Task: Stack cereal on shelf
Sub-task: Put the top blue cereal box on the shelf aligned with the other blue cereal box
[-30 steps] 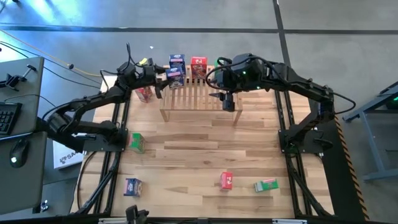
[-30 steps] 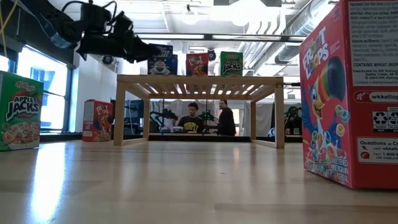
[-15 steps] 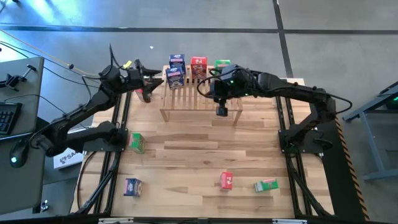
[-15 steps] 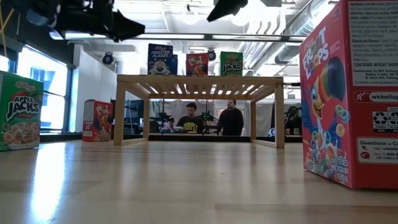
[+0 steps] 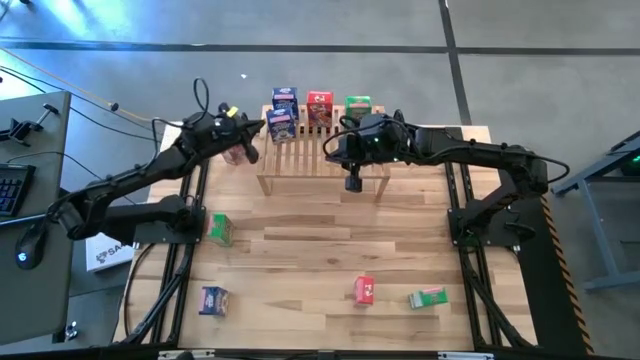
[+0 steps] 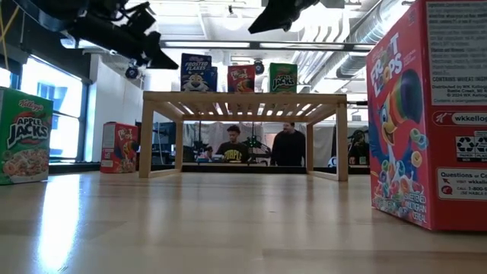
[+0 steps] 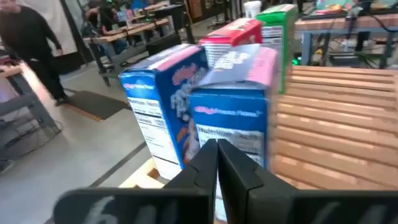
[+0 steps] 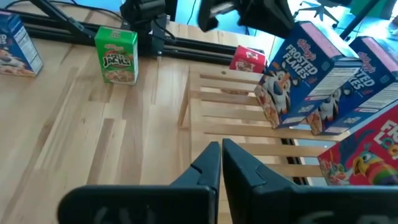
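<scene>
The shelf point(image 5: 320, 152) stands at the table's far middle. On its slats stand two blue cereal boxes point(image 5: 281, 122) point(image 5: 285, 99), a red one point(image 5: 320, 107) and a green one point(image 5: 358, 106). My left gripper point(image 5: 256, 129) hovers shut just left of the nearer blue box point(image 7: 231, 118), apart from it in the low view point(image 6: 163, 61). My right gripper point(image 5: 352, 182) is shut above the shelf's near rail point(image 8: 249, 163), holding nothing. Another red box point(image 6: 118, 147) stands on the table left of the shelf.
Loose boxes on the table: green point(image 5: 220, 228) at the left, blue point(image 5: 213, 299) near left, red point(image 5: 364, 290) near middle, green lying flat point(image 5: 427, 297) beside it. People sit in the room behind the shelf point(image 6: 232, 148).
My left gripper has drawn back a little from the nearer blue box on the shelf toward the table's left edge and has shut; the box stays standing. My right gripper has shifted slightly left and toward the near edge over the shelf and has shut.
</scene>
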Motion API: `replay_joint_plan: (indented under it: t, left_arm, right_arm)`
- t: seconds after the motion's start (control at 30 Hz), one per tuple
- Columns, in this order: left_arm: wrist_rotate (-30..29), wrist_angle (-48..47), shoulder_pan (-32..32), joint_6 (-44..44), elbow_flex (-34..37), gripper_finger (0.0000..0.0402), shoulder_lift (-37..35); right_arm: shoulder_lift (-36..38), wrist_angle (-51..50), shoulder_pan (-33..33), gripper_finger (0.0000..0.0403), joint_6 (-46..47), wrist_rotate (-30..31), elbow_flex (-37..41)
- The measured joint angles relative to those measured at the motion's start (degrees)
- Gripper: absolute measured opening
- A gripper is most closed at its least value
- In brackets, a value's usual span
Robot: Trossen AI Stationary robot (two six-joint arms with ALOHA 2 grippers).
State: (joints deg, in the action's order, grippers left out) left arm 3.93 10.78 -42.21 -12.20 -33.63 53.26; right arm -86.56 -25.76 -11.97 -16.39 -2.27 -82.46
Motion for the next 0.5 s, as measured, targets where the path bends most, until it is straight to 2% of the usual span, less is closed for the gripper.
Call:
replay_joint_plan:
  t: [0.3,0.5]
  left_arm:
    - [0.37,7.48,-0.12,0.07,0.00,0.0007,6.27]
    - [-0.36,9.71,-0.40,-0.47,0.00,0.0007,7.69]
  right_arm:
    - [-0.04,-0.28,0.11,0.0000,0.93,-0.19,0.00]
    - [-0.07,-0.54,0.11,0.0000,1.06,-0.19,0.00]
